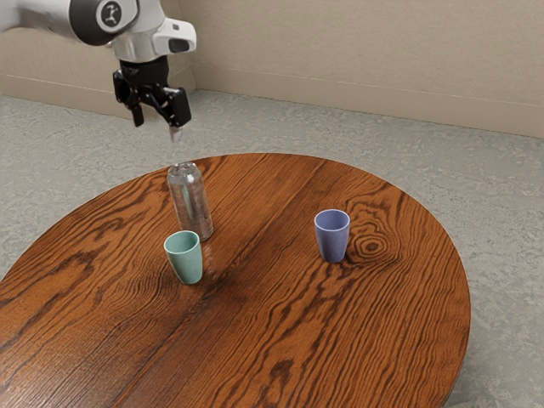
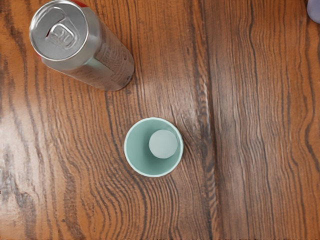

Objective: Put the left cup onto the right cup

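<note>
Mint-green cup (image 1: 184, 257), upright, empty

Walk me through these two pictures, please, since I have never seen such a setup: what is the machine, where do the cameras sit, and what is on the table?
This is a simulated robot arm working at a round wooden table. The exterior view is taken by a camera at the arm's side. The wrist view comes from a camera on the arm's hand, looking down at the tabletop. On the table stand a teal cup, a purple cup toward the exterior view's right, and a silver can just behind the teal cup. The black end effector hangs in the air above the can, open and holding nothing. In the wrist view you see the teal cup from above, with the can beside it.
</note>
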Available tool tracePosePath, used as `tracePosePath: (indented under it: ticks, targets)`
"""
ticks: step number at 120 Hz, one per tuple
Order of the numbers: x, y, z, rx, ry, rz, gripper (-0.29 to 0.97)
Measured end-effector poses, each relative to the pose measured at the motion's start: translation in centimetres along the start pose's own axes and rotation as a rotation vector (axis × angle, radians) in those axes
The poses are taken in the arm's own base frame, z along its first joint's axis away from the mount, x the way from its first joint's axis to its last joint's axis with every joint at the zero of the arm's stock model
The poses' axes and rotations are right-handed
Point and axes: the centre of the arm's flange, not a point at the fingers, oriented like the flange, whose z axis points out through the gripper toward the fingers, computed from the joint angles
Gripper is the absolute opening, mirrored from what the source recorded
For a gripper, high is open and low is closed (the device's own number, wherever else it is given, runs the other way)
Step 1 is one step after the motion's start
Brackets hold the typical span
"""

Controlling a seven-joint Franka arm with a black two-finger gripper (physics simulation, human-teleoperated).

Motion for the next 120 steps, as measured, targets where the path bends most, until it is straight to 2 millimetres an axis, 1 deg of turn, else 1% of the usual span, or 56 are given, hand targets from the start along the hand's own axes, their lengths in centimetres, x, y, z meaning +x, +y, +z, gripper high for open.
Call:
tracePosePath:
  ticks: [8, 24, 30, 35, 42, 47, 64, 71, 84, 96, 110, 120]
  targets:
    - [-0.4, -1.0, 0.0, 0.001, -0.006, -0.016, 0.68]
    - [-0.8, -2.4, 1.5, 0.0, -0.038, -0.041, 0.68]
    - [-0.7, -2.7, 2.3, -0.001, -0.046, -0.047, 0.68]
    - [-0.6, -2.7, 3.6, -0.003, -0.06, -0.05, 0.68]
    - [-0.2, -2.4, 5.8, -0.006, -0.078, -0.047, 0.68]
    - [0.2, -1.9, 6.9, -0.008, -0.08, -0.041, 0.68]
    - [1.2, 1.2, 8.7, -0.012, -0.068, -0.018, 0.68]
    - [1.5, 1.9, 9.6, -0.014, -0.068, -0.02, 0.68]
    - [1.5, 1.9, 12.1, -0.017, -0.078, -0.046, 0.68]
    - [1.8, 1.7, 13.5, -0.019, -0.071, -0.075, 0.68]
    - [2.2, 2.2, 15.4, -0.024, -0.07, -0.097, 0.68]
    - [2.0, 2.5, 16.9, -0.027, -0.075, -0.112, 0.68]
